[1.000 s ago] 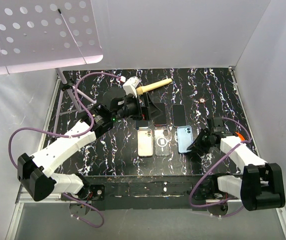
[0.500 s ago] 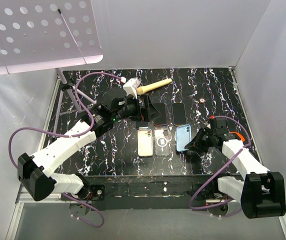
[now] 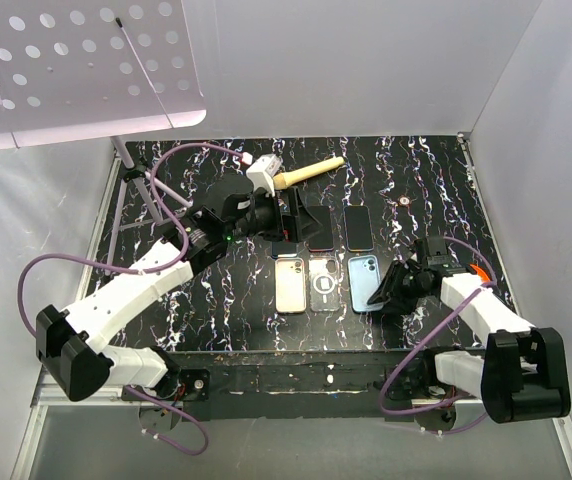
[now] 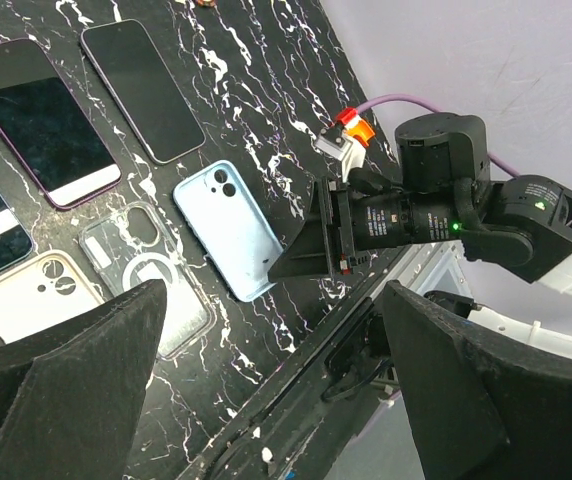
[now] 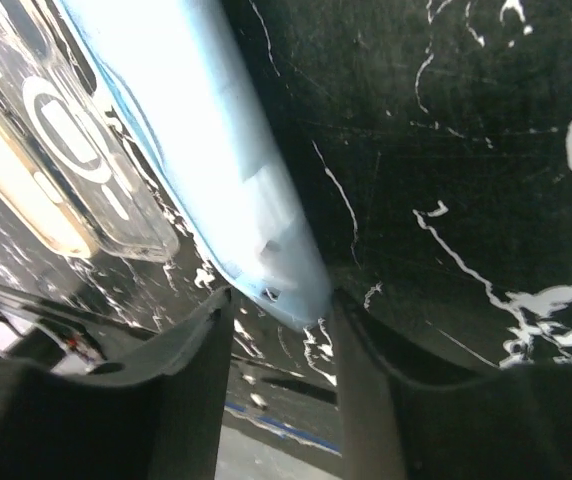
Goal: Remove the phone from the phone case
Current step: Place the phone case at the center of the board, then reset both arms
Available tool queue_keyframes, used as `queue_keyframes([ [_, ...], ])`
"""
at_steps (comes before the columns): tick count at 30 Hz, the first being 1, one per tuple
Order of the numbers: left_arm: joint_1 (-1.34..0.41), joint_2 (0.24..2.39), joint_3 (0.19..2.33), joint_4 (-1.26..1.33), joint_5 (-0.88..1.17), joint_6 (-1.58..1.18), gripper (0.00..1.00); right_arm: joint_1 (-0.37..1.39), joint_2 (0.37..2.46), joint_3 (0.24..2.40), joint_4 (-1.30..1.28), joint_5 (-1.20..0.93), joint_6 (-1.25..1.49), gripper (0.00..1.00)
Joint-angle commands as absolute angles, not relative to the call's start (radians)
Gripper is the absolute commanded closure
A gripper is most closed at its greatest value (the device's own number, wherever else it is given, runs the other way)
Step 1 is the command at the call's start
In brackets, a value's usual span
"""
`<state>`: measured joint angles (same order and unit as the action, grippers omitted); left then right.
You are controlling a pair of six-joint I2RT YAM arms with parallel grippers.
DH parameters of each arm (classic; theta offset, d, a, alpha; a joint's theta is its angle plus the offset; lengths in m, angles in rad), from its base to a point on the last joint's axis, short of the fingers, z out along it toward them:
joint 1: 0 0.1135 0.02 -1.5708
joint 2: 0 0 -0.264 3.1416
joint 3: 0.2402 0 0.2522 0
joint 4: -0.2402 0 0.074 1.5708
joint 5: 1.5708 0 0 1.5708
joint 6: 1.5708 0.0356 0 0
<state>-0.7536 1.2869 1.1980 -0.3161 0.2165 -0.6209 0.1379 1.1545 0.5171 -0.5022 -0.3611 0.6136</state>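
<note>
A: Top view: blue cased phone (image 3: 364, 282) lies flat on the table (image 3: 436, 190), 4 o'clock from centre. The right gripper (image 3: 392, 288) sits at the phone's 4 o'clock corner.
B: Left gripper (image 3: 288, 226)?
A: 11 o'clock of that phone, over the dark phones (image 3: 357, 228). Left wrist view: fingers (image 4: 66, 380) wide apart, empty.
B: Right wrist view?
A: Fingers (image 5: 166, 380) straddle the phone's end. Pinching or slack, cannot tell.

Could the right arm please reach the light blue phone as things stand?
Probably yes: the right tool straddles a corner of the light blue phone, with nothing in between.
</note>
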Motion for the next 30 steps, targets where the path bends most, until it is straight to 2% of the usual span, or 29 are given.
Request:
queue_keyframes([
  [1,-0.747,1.227,1.230,-0.337,0.181,-0.598,0.11,0.144,1.100,0.586,-0.609,-0.302,0.583,0.33],
  [2,-0.749,1.223,1.238,-0.341,0.172,-0.592,0.11,0.144,1.079,0.606,-0.629,-0.301,0.575,0.24],
  [3,-0.747,1.217,1.242,-0.342,0.158,-0.586,0.11,0.144,1.051,0.626,-0.647,-0.305,0.575,0.21],
  [6,-0.747,1.177,1.253,-0.342,0.094,-0.568,0.11,0.146,0.950,0.716,-0.751,-0.307,0.584,0.17],
  [10,-0.747,1.088,1.244,-0.312,-0.061,-0.532,0.10,0.146,0.781,0.892,-0.859,-0.256,0.572,0.15],
  [13,-0.747,1.005,1.232,-0.256,-0.141,-0.496,0.02,0.146,0.648,1.000,-0.884,-0.175,0.540,0.14],
  [14,-0.749,0.974,1.221,-0.224,-0.159,-0.483,0.02,0.146,0.602,1.018,-0.873,-0.128,0.528,0.14],
  [19,-0.752,0.822,1.134,-0.049,-0.253,-0.439,0.02,0.146,0.362,1.034,-0.793,0.030,0.489,0.13],
  [23,-0.752,0.733,1.071,-0.006,-0.357,-0.416,0.02,0.146,0.223,1.009,-0.738,0.063,0.477,0.12],
  [30,-0.750,0.655,1.060,0.018,-0.423,-0.362,0.02,0.146,0.172,1.009,-0.770,0.130,0.463,0.12],
])
